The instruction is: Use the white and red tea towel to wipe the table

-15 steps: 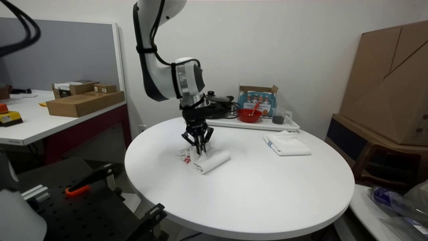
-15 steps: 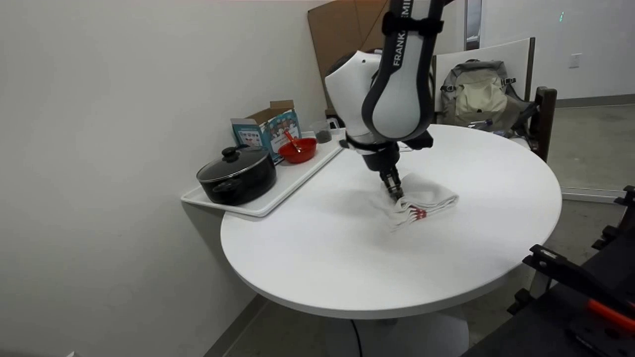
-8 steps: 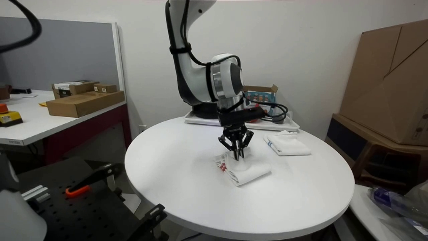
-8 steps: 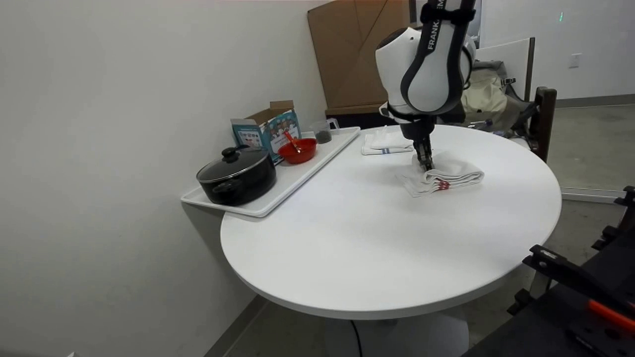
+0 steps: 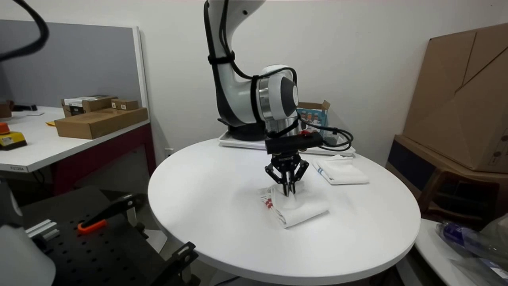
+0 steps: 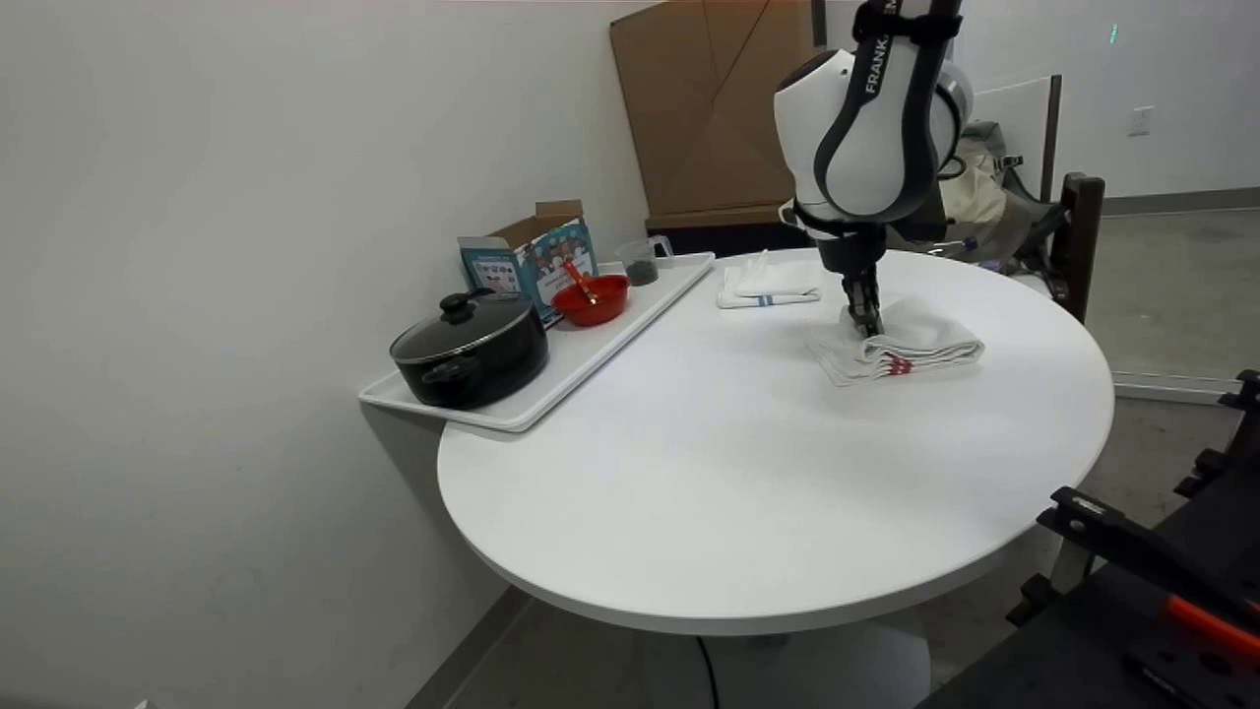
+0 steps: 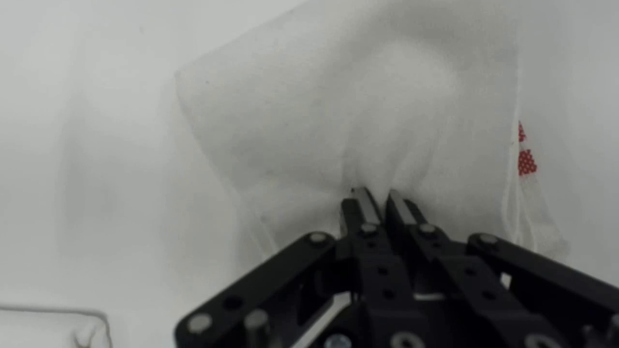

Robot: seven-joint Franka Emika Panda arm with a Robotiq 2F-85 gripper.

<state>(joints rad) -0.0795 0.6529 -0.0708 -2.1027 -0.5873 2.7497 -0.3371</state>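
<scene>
The white and red tea towel lies folded on the round white table, its red marks at one edge. The towel shows in both exterior views and fills the middle of the wrist view. My gripper points down onto the towel in both exterior views. In the wrist view my gripper has its fingers close together with a ridge of cloth pinched between them. The fingertips are pressed into the cloth and their ends are partly hidden. The towel rests on the table top.
A flatter folded white cloth with blue stripes lies behind the towel. A white tray at the wall side holds a black pot, a red bowl, a box and a clear cup.
My gripper and the towel have slid together across the table, rightward in both exterior views, toward the blue-striped cloth's side. Most of this was in the first half second. The fingers stay closed.
</scene>
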